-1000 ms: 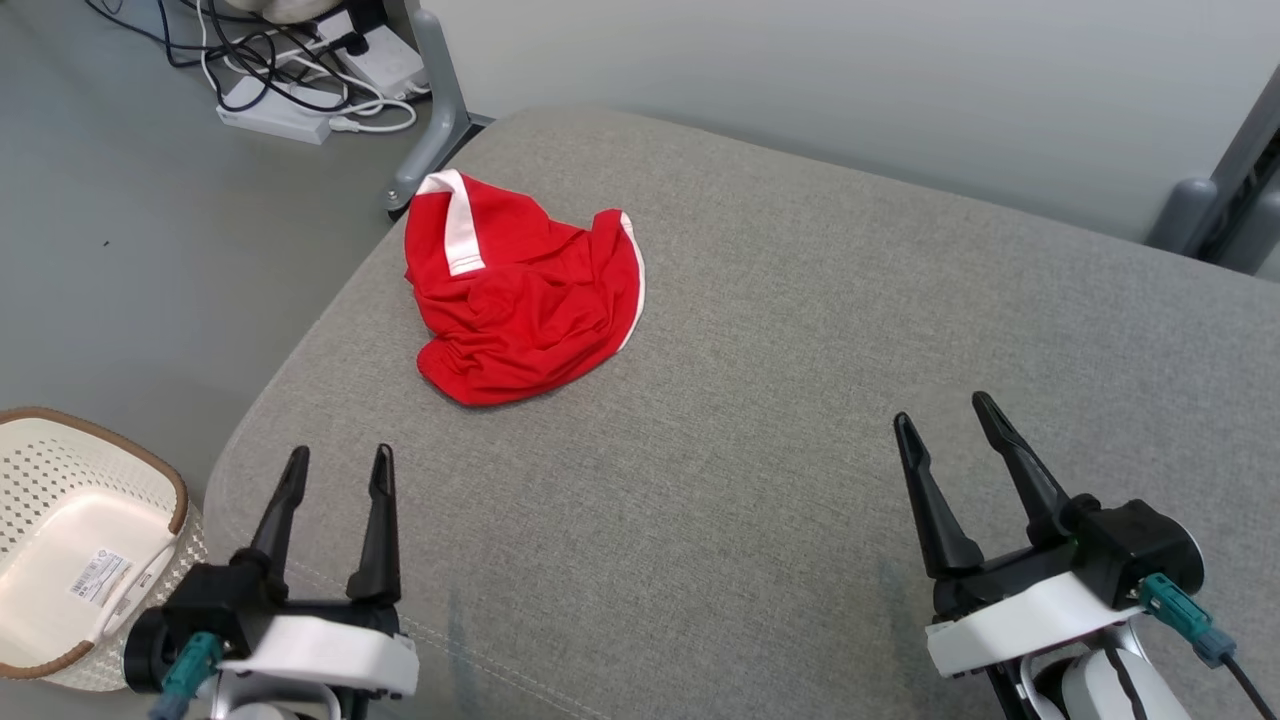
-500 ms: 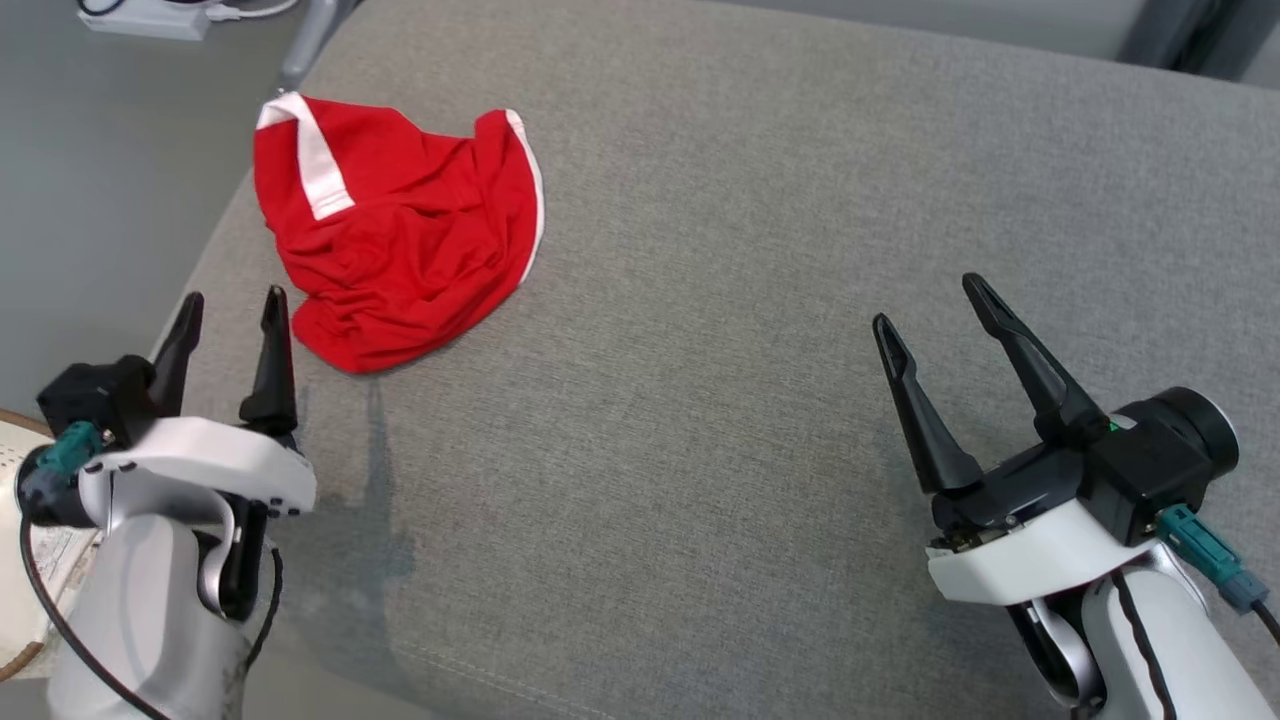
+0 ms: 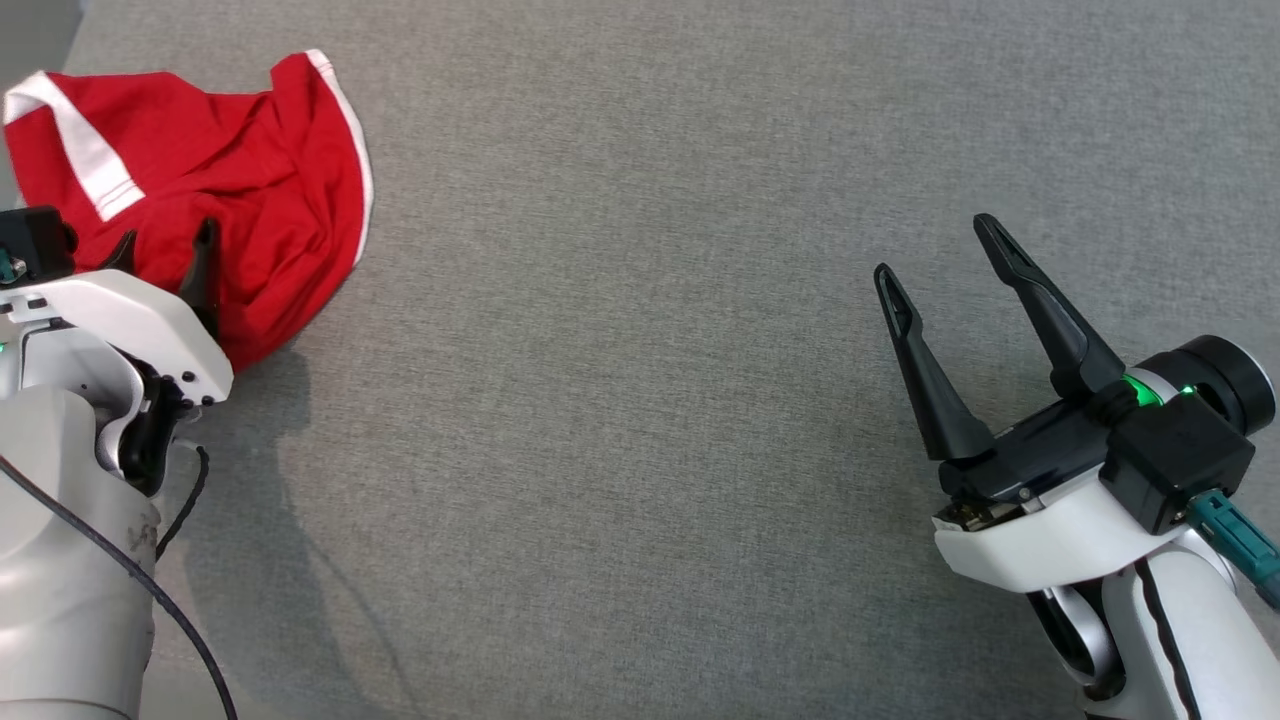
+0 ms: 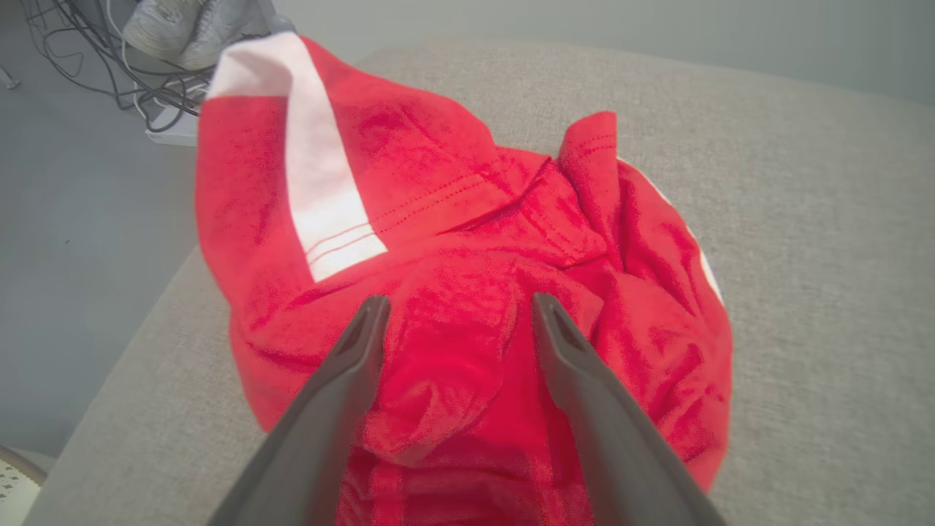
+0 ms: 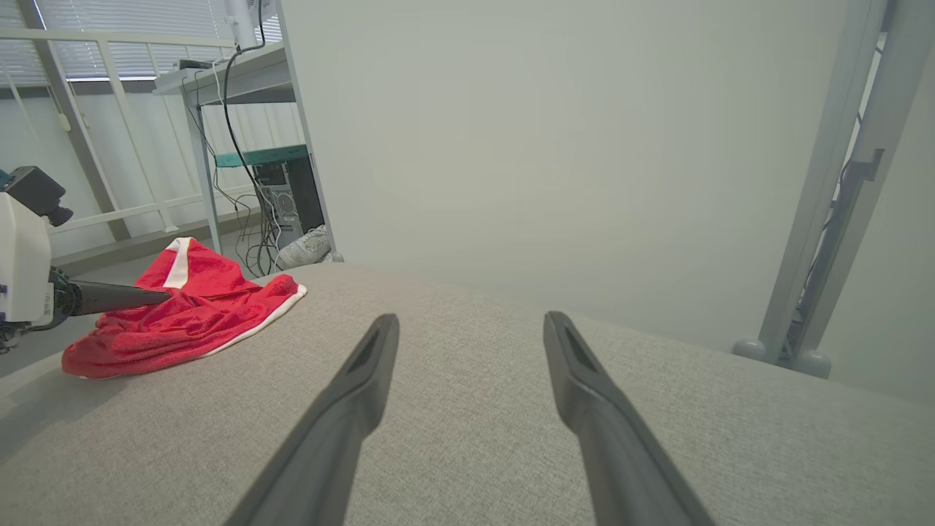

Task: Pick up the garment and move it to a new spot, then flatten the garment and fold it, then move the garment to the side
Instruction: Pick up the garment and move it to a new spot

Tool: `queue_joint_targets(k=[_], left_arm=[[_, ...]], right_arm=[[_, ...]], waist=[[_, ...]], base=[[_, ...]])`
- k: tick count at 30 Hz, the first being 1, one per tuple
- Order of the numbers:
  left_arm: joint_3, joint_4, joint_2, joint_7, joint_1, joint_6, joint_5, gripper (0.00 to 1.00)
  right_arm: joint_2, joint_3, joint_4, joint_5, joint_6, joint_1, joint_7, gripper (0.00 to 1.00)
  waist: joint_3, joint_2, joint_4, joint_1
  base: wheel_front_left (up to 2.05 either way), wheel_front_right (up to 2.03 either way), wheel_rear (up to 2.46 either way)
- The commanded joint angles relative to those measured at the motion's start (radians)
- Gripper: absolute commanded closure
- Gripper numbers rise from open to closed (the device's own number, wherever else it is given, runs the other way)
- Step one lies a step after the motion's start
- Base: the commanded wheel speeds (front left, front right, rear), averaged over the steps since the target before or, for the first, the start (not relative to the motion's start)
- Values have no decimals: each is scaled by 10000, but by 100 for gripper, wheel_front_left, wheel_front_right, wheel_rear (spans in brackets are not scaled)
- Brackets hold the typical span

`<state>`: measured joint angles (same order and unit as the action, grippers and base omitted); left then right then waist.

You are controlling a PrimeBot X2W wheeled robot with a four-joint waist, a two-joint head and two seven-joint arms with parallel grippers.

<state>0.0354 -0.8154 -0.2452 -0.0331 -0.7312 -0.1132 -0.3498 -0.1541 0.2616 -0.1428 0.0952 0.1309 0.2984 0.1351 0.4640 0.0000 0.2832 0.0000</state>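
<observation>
The garment (image 3: 260,190) is a crumpled red piece with white stripes, lying near the left edge of the grey cushion (image 3: 650,350). My left gripper (image 3: 165,238) hovers over its near part, open, fingers pointing into the cloth. In the left wrist view the garment (image 4: 438,183) bulges up between the spread fingers of the left gripper (image 4: 460,299); I cannot tell whether they touch it. My right gripper (image 3: 933,247) stands open over bare cushion far to the right. From the right wrist, the garment (image 5: 182,314) lies far left of the right gripper (image 5: 471,318).
The cushion's left edge drops to a grey floor with cables (image 4: 109,73) and a pale shoe (image 4: 182,29). A desk leg with hanging cables (image 5: 248,183) stands behind the garment. A grey metal post (image 5: 825,219) rises at the far right.
The head camera has tilted down and swung, shifting the whole picture. My left gripper has gone forward from short of the garment to over its near part. Both grippers stay open.
</observation>
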Motion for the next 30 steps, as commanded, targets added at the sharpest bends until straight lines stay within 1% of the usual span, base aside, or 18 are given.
queue_joint_targets(k=[1,5,6,7,8,11,14,15,17,20,22,25,27,28,30], left_arm=[[-87,-386,-209,-439,-314,-22,22,0],[-59,-1166,-360,-1174,-792,-57,-215,0],[-121,-1331,-411,-1300,-840,-66,-196,13],[-158,-1478,-459,-1391,-900,-64,-179,77],[-165,-1585,-504,-1402,-961,-72,-201,100],[-253,-1686,-584,-1072,-1082,-94,-161,100],[-454,-1486,-588,-352,-1119,-110,-10,100],[-570,-1262,-467,192,-1120,-138,-15,100],[-742,-893,-341,768,-1094,-169,-50,100],[-1099,-220,-114,1359,-959,-178,-90,100],[-1263,50,-5,1449,-908,-183,-158,100],[-1762,1057,240,1572,-733,-176,-414,100],[-2017,1804,442,1508,-606,-172,-646,100],[-2267,2597,662,1369,-432,-173,-855,100],[-2472,3408,909,1169,-273,-174,-1031,100]], right_arm=[[-43,-14,-85,-87,-4,107,-22,0],[-36,-67,-128,-113,-4,172,26,0],[-7,-92,-113,-114,-4,169,61,0],[15,-101,-86,-118,-4,164,82,0],[31,-104,-53,-120,-4,168,114,0],[87,-141,75,-115,-5,154,212,0],[143,-205,225,-86,-4,113,339,0],[209,-252,360,-58,-4,108,456,0],[286,-302,509,-15,-4,60,552,0],[380,-390,719,2,-4,-24,675,0],[405,-426,780,9,-4,-37,721,0],[507,-590,922,44,-4,-137,831,0],[574,-716,981,73,-4,-177,891,0],[629,-823,1010,78,-4,-207,947,0],[669,-928,1001,71,-4,-224,966,0]], waist=[[219,0,-269,0],[306,0,-479,0],[312,0,-515,0],[306,0,-550,0],[294,0,-577,0],[202,0,-623,0],[-19,0,-628,0],[-253,0,-632,0],[-536,0,-637,0],[-1020,0,-682,0],[-1174,0,-717,0],[-1611,0,-883,0],[-1838,0,-1029,0],[-2019,0,-1209,0],[-2118,0,-1418,0]], base=[[0,0,0],[0,0,0],[0,0,0],[0,0,0],[0,0,0],[0,0,0],[0,0,0],[0,0,0],[0,0,0],[0,0,0],[0,0,0],[0,0,0],[0,0,0],[0,0,0],[0,0,0]])
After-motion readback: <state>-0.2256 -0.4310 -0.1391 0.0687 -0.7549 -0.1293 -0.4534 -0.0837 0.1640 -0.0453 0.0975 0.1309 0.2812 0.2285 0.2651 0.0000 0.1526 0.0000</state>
